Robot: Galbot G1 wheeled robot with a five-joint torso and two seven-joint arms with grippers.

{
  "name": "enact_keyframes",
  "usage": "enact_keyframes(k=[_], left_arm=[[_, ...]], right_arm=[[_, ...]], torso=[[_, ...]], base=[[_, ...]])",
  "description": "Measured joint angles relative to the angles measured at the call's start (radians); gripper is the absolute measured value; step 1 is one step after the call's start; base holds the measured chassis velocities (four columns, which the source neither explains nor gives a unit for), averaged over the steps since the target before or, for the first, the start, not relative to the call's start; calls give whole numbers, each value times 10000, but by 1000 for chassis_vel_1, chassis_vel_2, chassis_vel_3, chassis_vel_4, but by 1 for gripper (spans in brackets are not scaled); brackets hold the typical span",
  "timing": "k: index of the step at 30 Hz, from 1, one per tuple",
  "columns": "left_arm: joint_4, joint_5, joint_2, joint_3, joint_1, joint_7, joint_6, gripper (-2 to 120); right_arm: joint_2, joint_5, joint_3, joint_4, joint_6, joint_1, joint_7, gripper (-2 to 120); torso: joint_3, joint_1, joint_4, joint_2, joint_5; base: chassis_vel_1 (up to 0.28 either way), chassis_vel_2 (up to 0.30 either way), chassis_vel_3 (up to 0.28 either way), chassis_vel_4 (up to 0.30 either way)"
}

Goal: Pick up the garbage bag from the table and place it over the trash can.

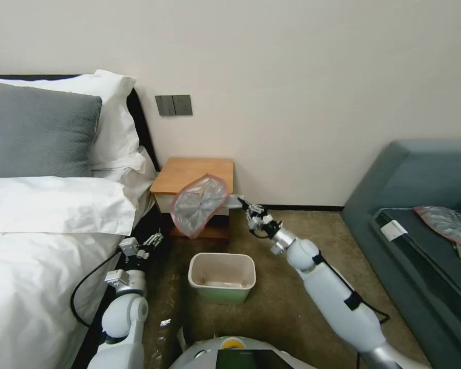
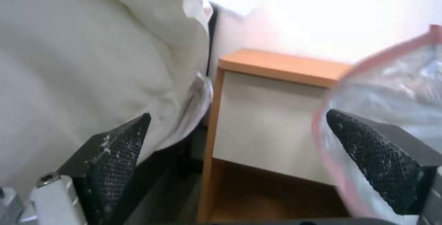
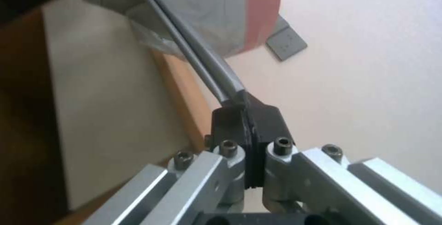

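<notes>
Right hand (image 1: 244,203) is clamped on a gathered edge of the bag (image 1: 200,204), which hangs clear of the surface (image 1: 189,171) in front of its front edge, above and behind the can (image 1: 222,278). Left hand (image 1: 147,243) waits low beside the bed, fingers apart. Judged light, limp and slippery film; the pink rim is the place to hold it.

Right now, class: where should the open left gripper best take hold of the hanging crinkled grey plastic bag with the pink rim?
Probably the pink rim on the crinkled grey plastic bag, at the bed-side edge, approached from the robot's left. The right gripper pinches the opposite edge, so the bag hangs as a tilted sheet above the pale green bin; the left gripper waits open nearby.
</notes>
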Motion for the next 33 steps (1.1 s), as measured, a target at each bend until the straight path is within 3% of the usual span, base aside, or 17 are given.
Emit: enact_keyframes(k=[14, 33], left_arm=[[-70, 76, -147, 187, 73, 6, 15, 98], [-119, 247, -158, 488, 95, 31, 30, 98]], right_arm=[[-399, -433, -186, 1106, 598, -2358, 127, 0], [-1033, -482, -4, 1246, 892, -3459, -123, 0]], torso=[[0, 0, 0, 0, 3], [1, 0, 0, 0, 3]], base=[[0, 0, 0, 0], [0, 0, 0, 0]])
